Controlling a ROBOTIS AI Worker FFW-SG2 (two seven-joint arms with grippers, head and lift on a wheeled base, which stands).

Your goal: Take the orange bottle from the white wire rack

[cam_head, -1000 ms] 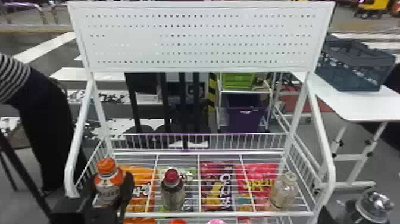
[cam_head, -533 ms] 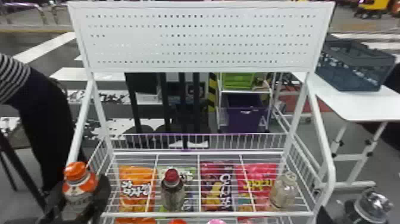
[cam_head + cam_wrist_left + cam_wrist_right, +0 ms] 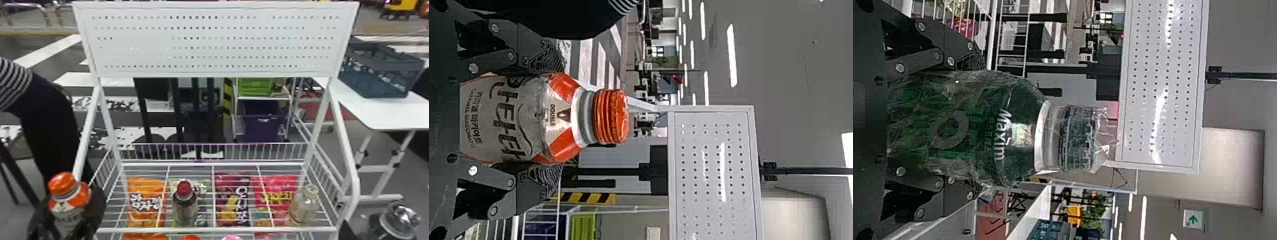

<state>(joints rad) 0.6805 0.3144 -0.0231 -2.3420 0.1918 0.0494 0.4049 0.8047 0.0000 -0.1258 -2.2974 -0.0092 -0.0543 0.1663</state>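
Right now, your left claw (image 3: 68, 217) is pinching the orange bottle (image 3: 78, 195), at eight o'clock in the head view, out beside the near left corner of the white wire rack (image 3: 220, 229). You have the bottle roughly upright with its orange cap (image 3: 61, 183) on top. In the left wrist view, your fingers (image 3: 541, 187) press its two sides below the shoulder, around the pale label (image 3: 496, 117), and the cap is free of them.

At four o'clock in the head view, your right claw (image 3: 346, 230) is closed around a green bottle (image 3: 399, 220). Your right wrist view puts a finger on each side of its body, which is wrapped in clear film, as are the neck and cap.

On the rack's wire shelf, you have a red-capped bottle (image 3: 185, 207) upright between six and seven o'clock, and a pale-capped bottle (image 3: 303, 207) between four and five. Through the wires, you see an orange snack bag (image 3: 143, 201) at seven, a dark purple snack bag (image 3: 231, 204) near six and a pink-red snack bag (image 3: 274, 196) at five. The perforated white panel (image 3: 137, 41) spans eleven to one above the shelf. At three, you see a white counter (image 3: 395, 111) carrying a blue-grey crate (image 3: 376, 79).
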